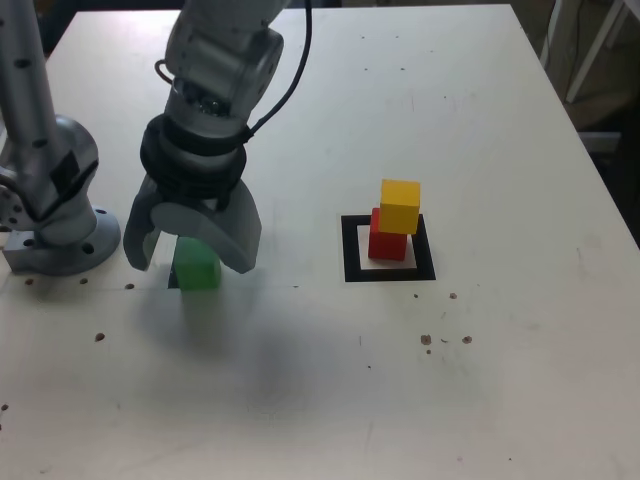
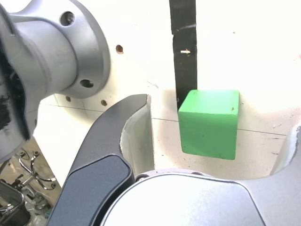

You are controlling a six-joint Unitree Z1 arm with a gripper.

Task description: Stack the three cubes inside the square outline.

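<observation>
The green cube [image 1: 196,266] [image 2: 209,123] rests on the white table, at the exterior view's left. My gripper [image 1: 192,262] [image 2: 214,136] hangs over it, open, one finger on each side of the cube, not touching it. At the exterior view's right lies the black square outline [image 1: 350,250]. Inside it the red cube [image 1: 385,241] stands on the pale centre, and the yellow cube [image 1: 400,206] sits on top of it, slightly off-centre.
The arm's grey round base [image 1: 62,235] [image 2: 70,47] stands at the exterior view's left edge, close to the gripper. A narrow black strip [image 2: 184,47] runs on the table behind the green cube. Small dark specks dot the white table [image 1: 440,120].
</observation>
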